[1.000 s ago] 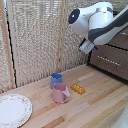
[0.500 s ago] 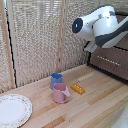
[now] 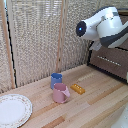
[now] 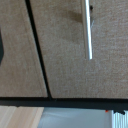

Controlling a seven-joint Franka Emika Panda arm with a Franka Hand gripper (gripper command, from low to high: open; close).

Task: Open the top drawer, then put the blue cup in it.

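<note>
At the dresser, at three o'clock in the exterior view: line up square on the silver handle (image 4: 88, 29) of the top drawer (image 4: 65, 55), then pull straight. Gripper fully open. Blue cup (image 3: 56, 80), small, near the centre, touching pink cup (image 3: 61, 93).

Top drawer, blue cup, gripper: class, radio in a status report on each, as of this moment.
Gripper: in frame, fully open. Top drawer shut, bar handle ungrasped. Blue cup on the table, beside pink cup. Nothing blocking.
</note>
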